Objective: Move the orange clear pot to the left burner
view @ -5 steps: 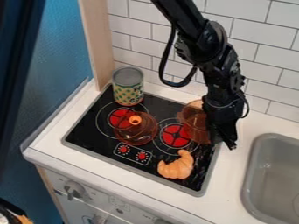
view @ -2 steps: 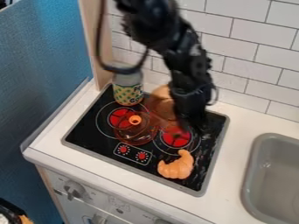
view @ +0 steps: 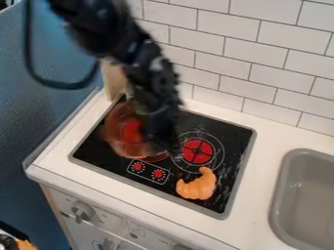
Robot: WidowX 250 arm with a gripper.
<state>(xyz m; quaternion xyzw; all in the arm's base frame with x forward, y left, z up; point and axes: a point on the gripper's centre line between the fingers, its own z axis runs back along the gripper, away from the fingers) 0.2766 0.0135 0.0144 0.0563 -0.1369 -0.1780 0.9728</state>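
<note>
Okay, we're holding the transparent orange round pot (view: pixel 116 133) over the left burner (view: pixel 132 130) of the black, grey-rimmed cooktop (view: pixel 237 144), with the black two-finger gripper (view: pixel 170 148) hanging right beside it. Jaws are pinching the pot; exact grip spot we're not making out. We're also seeing a light-orange plastic croissant (view: pixel 197 184) lying near the red right burner (view: pixel 197 151), and a grey sink (view: pixel 303 193) sitting in the white worktop (view: pixel 264 146).

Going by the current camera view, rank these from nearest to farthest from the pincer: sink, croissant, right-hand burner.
From the pincer, as the view shows it:
1. Right-hand burner, just to its right in the picture.
2. Croissant, lower right, at the stove's front.
3. Sink, far right, beyond the stove's edge.
</note>
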